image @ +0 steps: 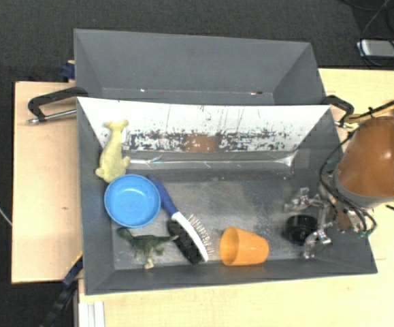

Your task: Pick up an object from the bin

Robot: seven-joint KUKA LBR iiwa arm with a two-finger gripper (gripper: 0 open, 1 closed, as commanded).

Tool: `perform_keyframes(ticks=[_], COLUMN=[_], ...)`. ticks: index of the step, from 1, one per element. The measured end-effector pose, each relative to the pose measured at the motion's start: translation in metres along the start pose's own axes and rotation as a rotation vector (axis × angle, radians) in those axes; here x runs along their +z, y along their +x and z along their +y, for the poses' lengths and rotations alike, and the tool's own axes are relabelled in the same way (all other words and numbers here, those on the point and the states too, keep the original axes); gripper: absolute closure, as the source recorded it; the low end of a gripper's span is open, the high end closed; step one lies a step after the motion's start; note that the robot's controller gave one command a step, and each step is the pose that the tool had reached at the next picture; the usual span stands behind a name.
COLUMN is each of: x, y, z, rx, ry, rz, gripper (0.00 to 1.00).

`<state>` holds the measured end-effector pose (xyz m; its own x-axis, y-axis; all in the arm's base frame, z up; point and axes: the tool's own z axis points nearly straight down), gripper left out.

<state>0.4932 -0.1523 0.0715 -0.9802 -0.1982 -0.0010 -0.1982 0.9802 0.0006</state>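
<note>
My gripper (306,223) is low at the bin's right side, near the front right corner, and its two metal fingers stand apart, open. A small black round thing (297,229) sits between the fingers on the bin floor; whether they touch it I cannot tell. An orange cup (243,246) lies on its side just left of the gripper, by the front wall.
A brush (186,236) with a blue handle, black head and white bristles lies left of the cup. A green toy dinosaur (142,244) is at the front left, a blue bowl (133,200) behind it, and a yellow plush toy (113,152) in the back left corner.
</note>
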Motion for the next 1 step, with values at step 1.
perform_keyframes(ticks=[1], x=[-0.0023], y=[-0.0033], z=[-0.0002], rx=[-0.001], ry=[0.003], rz=[-0.011], gripper=[1.00])
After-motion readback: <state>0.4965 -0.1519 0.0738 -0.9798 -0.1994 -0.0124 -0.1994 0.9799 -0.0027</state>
